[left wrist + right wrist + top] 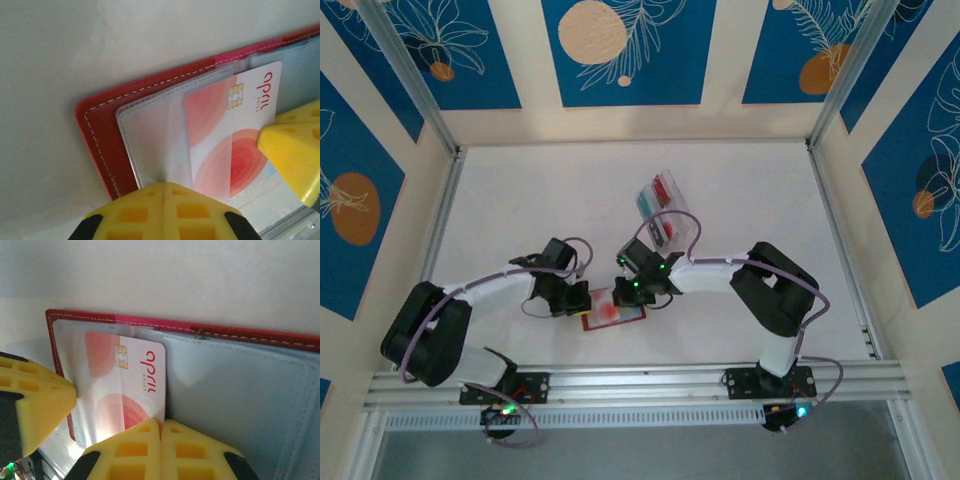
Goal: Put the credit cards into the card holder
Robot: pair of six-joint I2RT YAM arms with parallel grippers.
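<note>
The card holder (632, 314) lies open near the table's front, a red wallet (100, 135) with clear pockets (240, 390). A white credit card with red circles (225, 140) sits partly inside the left-hand pocket (117, 390). My left gripper (164, 184) is shut, its yellow tips pressing on the clear pocket beside the card (582, 298). My right gripper (161, 422) is shut too, its tips against the card's outer edge (625, 292). It appears in the left wrist view as a yellow finger (295, 150). More credit cards (660, 205), teal and red, lie further back.
A clear plastic box (688, 226) holding the other cards stands just behind the right gripper. The white table (520, 200) is walled by a metal frame, with a rail (640, 375) along the front edge.
</note>
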